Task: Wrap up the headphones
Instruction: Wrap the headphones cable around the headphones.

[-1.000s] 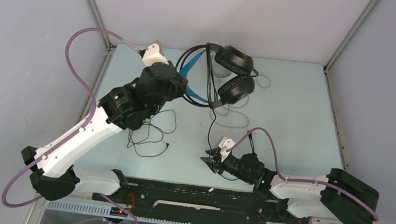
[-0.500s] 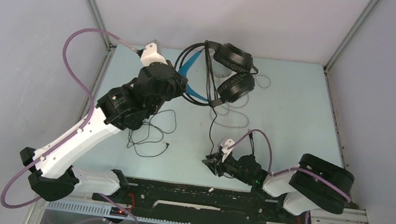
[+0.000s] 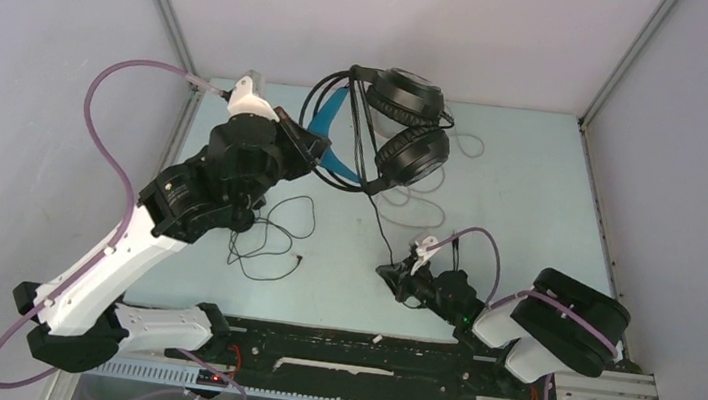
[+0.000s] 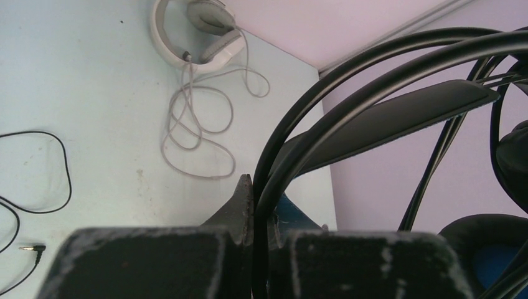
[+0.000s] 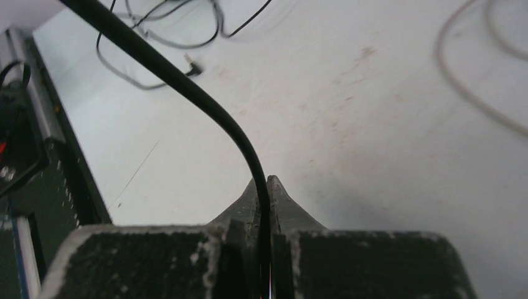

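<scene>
Since a second ago my right gripper [image 3: 390,275] has snapped shut, my right forearm has swung in toward the middle, and my left arm has pulled the black headset [image 3: 414,152] a little further back and to the left.

Nearest to me, my right fingers are pressed together on the headset's black cord [image 5: 205,103]. The cord comes out from between the tips, bends up and runs off across the table [image 3: 531,200] toward the ear cups.

To the left of that, a thin black cord [image 3: 270,241] lies in loose loops on the surface, with its plug [image 4: 31,248] free at the end. I cannot see which headset it belongs to.

Further out, my left gripper [image 4: 260,199] is clamped on the black headset's headband, whose blue lining faces away from my arm. The two ear cups sit to the right of it, by the back wall.

Farthest away, the white-grey headset [image 4: 199,31] lies flat at the back edge, with its pale cord [image 4: 193,137] in slack coils in front of it.
</scene>
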`<state>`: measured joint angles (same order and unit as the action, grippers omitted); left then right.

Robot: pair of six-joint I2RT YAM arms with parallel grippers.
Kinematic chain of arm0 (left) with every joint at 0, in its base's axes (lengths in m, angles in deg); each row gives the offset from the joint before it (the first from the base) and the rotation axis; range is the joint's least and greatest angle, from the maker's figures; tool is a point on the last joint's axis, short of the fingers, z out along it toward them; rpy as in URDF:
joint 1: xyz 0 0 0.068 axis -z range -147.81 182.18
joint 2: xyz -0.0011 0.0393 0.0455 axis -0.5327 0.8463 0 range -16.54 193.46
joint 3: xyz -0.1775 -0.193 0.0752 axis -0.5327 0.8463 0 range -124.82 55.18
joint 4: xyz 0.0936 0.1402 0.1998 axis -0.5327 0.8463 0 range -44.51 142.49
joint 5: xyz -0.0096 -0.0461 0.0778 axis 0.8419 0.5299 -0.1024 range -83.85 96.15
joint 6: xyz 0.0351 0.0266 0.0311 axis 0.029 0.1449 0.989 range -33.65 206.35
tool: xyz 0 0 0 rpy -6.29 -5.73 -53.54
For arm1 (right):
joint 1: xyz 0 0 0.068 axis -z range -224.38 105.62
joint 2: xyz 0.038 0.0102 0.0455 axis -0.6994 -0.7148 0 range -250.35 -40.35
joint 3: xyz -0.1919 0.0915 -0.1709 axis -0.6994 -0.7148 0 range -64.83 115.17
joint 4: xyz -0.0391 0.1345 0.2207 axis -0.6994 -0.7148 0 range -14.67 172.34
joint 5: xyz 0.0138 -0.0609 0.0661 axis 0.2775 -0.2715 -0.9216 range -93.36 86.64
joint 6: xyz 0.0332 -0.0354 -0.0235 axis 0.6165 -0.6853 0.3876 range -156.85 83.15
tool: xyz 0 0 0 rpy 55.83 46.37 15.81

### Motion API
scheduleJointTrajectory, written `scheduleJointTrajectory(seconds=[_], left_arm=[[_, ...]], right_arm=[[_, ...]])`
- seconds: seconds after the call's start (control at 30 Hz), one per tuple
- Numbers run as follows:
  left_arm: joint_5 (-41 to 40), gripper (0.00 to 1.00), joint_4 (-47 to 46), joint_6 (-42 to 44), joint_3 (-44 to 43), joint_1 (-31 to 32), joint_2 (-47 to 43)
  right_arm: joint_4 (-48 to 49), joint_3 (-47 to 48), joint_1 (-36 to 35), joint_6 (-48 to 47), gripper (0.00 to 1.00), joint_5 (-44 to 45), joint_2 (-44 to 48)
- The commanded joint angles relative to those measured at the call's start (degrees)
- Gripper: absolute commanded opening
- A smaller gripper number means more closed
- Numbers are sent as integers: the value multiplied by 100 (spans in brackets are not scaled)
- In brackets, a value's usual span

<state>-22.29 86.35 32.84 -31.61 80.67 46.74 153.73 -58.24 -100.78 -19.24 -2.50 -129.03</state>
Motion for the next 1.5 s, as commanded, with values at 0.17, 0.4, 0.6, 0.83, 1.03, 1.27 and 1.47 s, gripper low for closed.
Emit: scheduleJointTrajectory(seconds=[0.17,0.4,0.6,0.83,1.03,1.27,1.47], left_arm=[[1194,0,-858,145,131,-48,-612],[2726,0,-774,1142,212,-54,-667],[3109,0,2,1971,108,-65,-510],[3601,0,384,3123,407,-76,-500],[3682,0,726,4022,384,-73,-439],[3612,0,725,5064,563,-48,-356],[3094,0,837,5867,654,129,-12]], right_arm=[[-999,132,641,243,0,-154,1026],[-2171,499,1344,243,0,-628,1857],[-3362,781,1890,-34,0,-719,2893],[-4443,1086,2631,-59,0,-856,3872],[-5314,1578,3029,-217,0,-1294,4356],[-6312,2339,3157,-263,0,-2188,4310],[-7455,3154,3171,146,0,-2252,4378]])
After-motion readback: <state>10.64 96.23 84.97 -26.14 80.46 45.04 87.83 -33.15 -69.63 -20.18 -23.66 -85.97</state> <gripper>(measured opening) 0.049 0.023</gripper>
